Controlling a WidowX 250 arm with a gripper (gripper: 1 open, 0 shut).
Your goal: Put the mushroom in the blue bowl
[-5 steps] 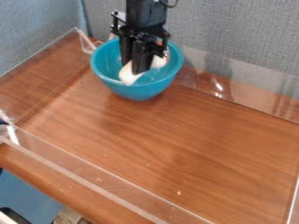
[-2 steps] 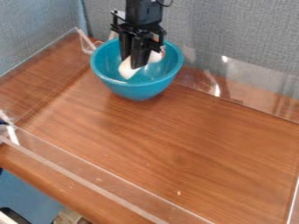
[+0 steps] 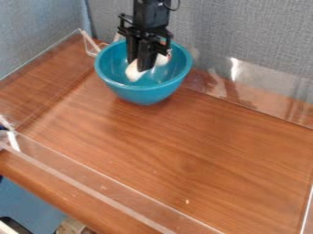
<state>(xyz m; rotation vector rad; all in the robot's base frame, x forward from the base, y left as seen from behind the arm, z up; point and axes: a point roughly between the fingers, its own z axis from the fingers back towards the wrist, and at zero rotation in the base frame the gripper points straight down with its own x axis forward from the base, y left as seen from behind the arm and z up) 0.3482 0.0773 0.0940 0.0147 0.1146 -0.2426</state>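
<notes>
The blue bowl [image 3: 169, 88] stands at the back of the wooden table, left of centre. My black gripper [image 3: 145, 64] points straight down into it from above, fingertips below the rim. Between and just under the fingers shows the cream-white mushroom [image 3: 134, 75], low inside the bowl on its left side. The jaws stand narrow, shut on the mushroom. Whether the mushroom touches the bowl's floor I cannot tell.
A clear plastic wall [image 3: 263, 87] runs around the wooden table top [image 3: 171, 155]. A grey fabric backdrop [image 3: 244, 27] rises right behind the bowl. The table's front edge drops off at the lower left.
The gripper has stayed at about the same spot, keeping the mushroom with it. The jaws have kept the same width.
</notes>
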